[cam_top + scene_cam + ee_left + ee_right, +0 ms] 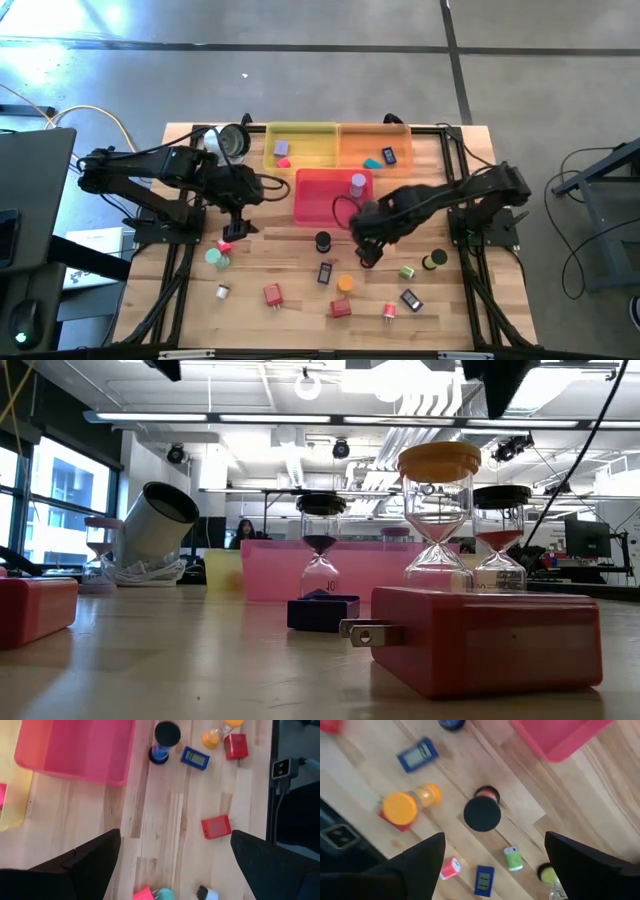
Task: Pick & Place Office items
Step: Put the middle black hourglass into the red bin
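Small office items lie scattered on the wooden table [300, 320]. My right gripper [368, 256] hangs open, pointing down, over a black-capped sand timer with red sand [482, 813], which stands upright between and below its fingers [420, 865], untouched. An orange-capped timer [402, 807] and a blue piece [417, 755] lie beside it. My left gripper [236, 226] is open above the table's left part, near a pink piece [143, 894], a teal cylinder [165, 894] and a red block [216, 826]. Another black timer [322, 241] stands between the arms.
A pink tray [315, 205] holds a lilac cylinder [358, 182]. Behind it, a yellow tray [310, 140] and an orange tray [365, 140] each hold two pieces. A silver-rimmed round object [232, 140] sits far left. Red blocks [272, 293] and a small green cylinder [407, 270] lie toward the near edge.
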### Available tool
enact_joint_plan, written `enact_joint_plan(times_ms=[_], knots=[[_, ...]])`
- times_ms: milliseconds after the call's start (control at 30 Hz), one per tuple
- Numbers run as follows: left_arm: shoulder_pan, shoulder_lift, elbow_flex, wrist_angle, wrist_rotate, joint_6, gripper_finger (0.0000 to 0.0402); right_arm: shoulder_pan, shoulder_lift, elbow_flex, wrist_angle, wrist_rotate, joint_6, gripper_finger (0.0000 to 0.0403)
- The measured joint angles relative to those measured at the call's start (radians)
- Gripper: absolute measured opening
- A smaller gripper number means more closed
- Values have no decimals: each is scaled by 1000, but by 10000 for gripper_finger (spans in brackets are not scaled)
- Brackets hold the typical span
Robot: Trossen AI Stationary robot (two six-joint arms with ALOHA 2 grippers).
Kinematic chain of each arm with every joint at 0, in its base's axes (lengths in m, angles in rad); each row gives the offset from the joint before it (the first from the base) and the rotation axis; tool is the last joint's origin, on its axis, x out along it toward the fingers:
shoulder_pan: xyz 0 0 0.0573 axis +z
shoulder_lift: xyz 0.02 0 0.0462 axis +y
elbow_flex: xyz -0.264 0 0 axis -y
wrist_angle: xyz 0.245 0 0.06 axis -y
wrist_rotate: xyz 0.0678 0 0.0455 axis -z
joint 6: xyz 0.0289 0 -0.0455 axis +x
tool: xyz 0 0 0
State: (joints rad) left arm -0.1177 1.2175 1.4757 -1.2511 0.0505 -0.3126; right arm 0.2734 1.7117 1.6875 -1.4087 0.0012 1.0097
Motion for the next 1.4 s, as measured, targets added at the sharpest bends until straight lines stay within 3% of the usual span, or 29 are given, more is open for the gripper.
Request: enact_joint_plan(times_ms=[300,533,733,1267,1400], knots=[[-6,0,0,87,1,-3,370,36,133,0,-12,41,-96,296],[-6,0,0,89,2,-22,370,34,162,0,-14,51,-140,281],[-6,0,0,89,4,-26,370,32,161,0,2,-2,-124,280],[-36,0,0,89,0,-18,370,15,161,0,-7,-1,-121,280],[-36,0,0,89,0,-17,370,15,161,0,-10,-3,-123,295]])
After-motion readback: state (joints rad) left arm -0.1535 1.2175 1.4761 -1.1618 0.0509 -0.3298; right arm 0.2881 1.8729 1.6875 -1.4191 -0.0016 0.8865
